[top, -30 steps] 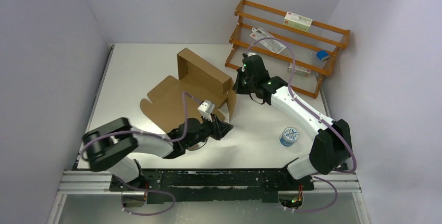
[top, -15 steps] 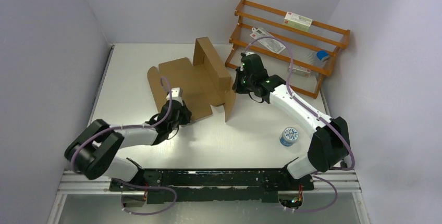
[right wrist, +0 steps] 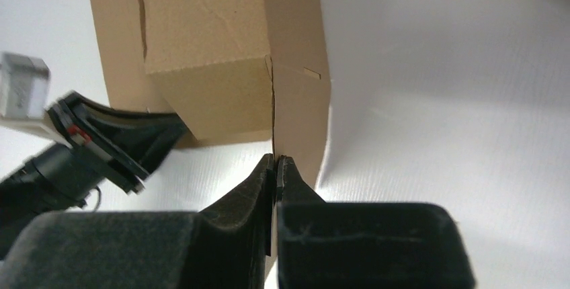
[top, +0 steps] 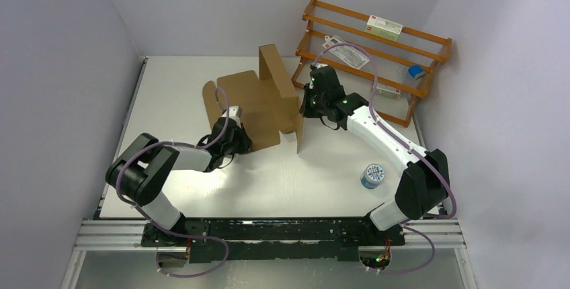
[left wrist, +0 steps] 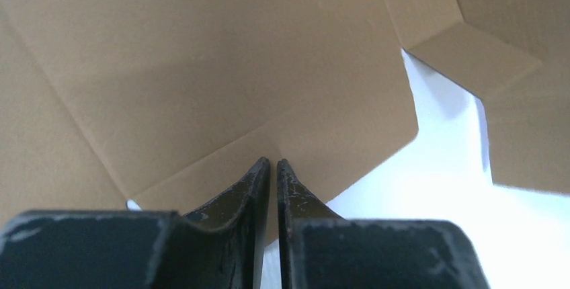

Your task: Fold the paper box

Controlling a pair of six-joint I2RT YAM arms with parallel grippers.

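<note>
The paper box (top: 259,101) is a brown cardboard sheet, partly raised, in the middle of the table. Its big lid panel (left wrist: 201,67) lies flat on the table. My left gripper (top: 240,142) sits low at the panel's near edge, and its shut tips (left wrist: 273,161) press against the cardboard with nothing between them. My right gripper (top: 304,105) is at the box's right side, shut (right wrist: 276,158) on the thin edge of a standing side wall (right wrist: 296,101). The left arm's wrist (right wrist: 101,148) shows in the right wrist view.
An orange wooden rack (top: 376,54) stands at the back right with a white carton (top: 384,28) and a small blue item (top: 417,71) on it. A round blue-and-white tin (top: 372,175) sits near the right arm's base. Walls close in left, back and right.
My left gripper swung from the box's front right to its near left edge while closing. The lid panel stayed lying flat. The right gripper kept its hold.
</note>
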